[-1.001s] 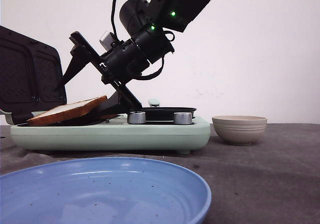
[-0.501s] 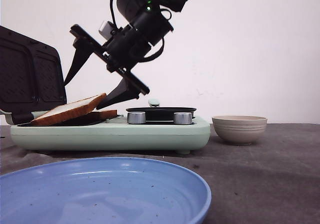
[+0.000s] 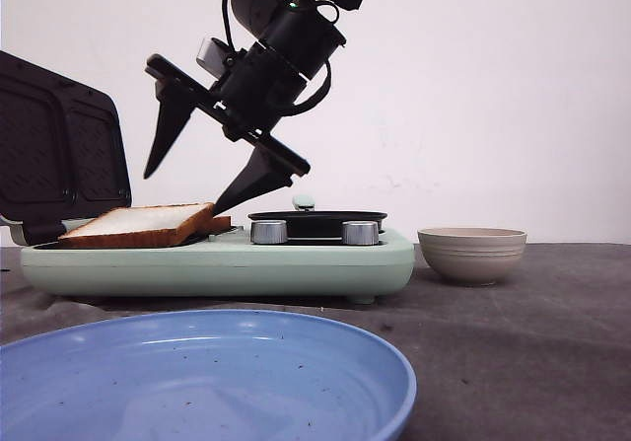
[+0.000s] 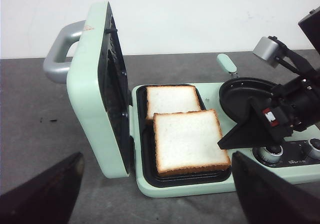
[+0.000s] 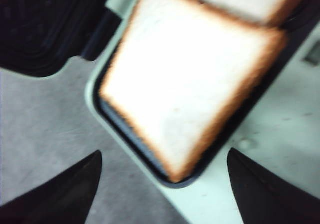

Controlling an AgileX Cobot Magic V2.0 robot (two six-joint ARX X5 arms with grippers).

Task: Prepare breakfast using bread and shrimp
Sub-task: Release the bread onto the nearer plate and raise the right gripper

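Two slices of bread lie in the black grill tray of the mint-green sandwich maker (image 4: 180,186). The upper slice (image 4: 189,141) lies flat, overlapping the lower slice (image 4: 171,99). From the front the bread (image 3: 143,224) shows as one stack. My right gripper (image 3: 184,190) is open and empty, hanging just above the bread's right edge; one of its fingers (image 4: 245,134) points at the upper slice. In the right wrist view the gripper (image 5: 162,194) frames the upper slice (image 5: 190,78). My left gripper (image 4: 157,204) is open and empty, in front of the sandwich maker. No shrimp is in view.
The sandwich maker's lid (image 3: 59,155) stands open at the left, with a grey handle (image 4: 60,53). A black round pan (image 4: 245,96) and two knobs (image 3: 268,231) are on its right half. A beige bowl (image 3: 471,254) stands to the right. A blue plate (image 3: 197,382) lies in front.
My right gripper has lifted up and away from the bread. The upper slice, tilted before, has dropped flat onto the lower one.
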